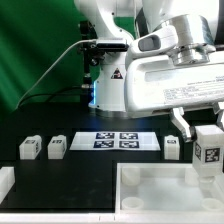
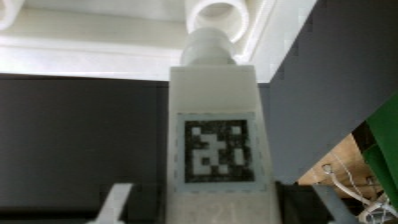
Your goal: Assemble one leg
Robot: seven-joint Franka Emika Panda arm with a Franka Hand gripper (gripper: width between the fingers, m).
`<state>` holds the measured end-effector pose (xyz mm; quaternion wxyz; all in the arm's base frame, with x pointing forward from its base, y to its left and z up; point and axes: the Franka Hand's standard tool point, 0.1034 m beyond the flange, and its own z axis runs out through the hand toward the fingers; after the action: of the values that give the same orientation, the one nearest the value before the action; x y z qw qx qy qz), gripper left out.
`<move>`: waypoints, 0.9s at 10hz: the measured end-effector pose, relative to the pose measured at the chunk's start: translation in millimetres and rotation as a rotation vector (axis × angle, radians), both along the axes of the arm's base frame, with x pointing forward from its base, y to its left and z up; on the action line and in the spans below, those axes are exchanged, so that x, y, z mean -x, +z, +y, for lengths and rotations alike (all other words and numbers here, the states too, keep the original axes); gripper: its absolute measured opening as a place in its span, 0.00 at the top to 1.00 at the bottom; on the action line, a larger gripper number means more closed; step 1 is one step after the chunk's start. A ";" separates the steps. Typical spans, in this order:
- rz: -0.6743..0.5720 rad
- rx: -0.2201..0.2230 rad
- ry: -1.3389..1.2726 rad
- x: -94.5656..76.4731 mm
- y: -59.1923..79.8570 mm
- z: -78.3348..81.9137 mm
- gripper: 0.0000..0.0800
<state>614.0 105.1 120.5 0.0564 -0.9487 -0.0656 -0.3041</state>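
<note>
A white leg (image 1: pixel 209 150) is gripped tight in the gripper (image 1: pixel 204 128) near the large white panel (image 1: pixel 150 190) at the exterior view's right, its tag shown to the wrist camera. 3 more legs (image 1: pixel 56 147) are seen lying on the black table (image 1: pixel 80 170), 2 to one side and 1 to the other of the marker board (image 1: pixel 117 141). A green backdrop (image 1: pixel 30 60) is seen behind.

The leg (image 2: pixel 217 110) looks like smooth, matt white plastic, and its tag (image 2: pixel 217 148) is a flat black-and-white print. The tabletop (image 1: pixel 70 125) is matt black. The arm's casing (image 1: pixel 175 85), at two o'clock in the exterior view, is glossy white plastic. The marker board (image 1: pixel 120 140) seems thin, matt and paper-like. The panel (image 1: pixel 165 190), at five o'clock, is smooth white plastic. The green backdrop (image 1: pixel 35 50) looks like cloth.
</note>
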 end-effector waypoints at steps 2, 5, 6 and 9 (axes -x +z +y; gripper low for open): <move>0.006 -0.005 0.000 -3.0 -7.4 2.9 0.64; 0.016 -0.009 0.008 -3.8 -17.2 9.9 0.64; 0.022 -0.009 0.008 -2.4 -21.4 10.0 0.64; 0.008 -0.009 0.004 -3.9 -21.7 8.8 0.64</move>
<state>617.9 113.9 98.8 0.0617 -0.9495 -0.0657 -0.3006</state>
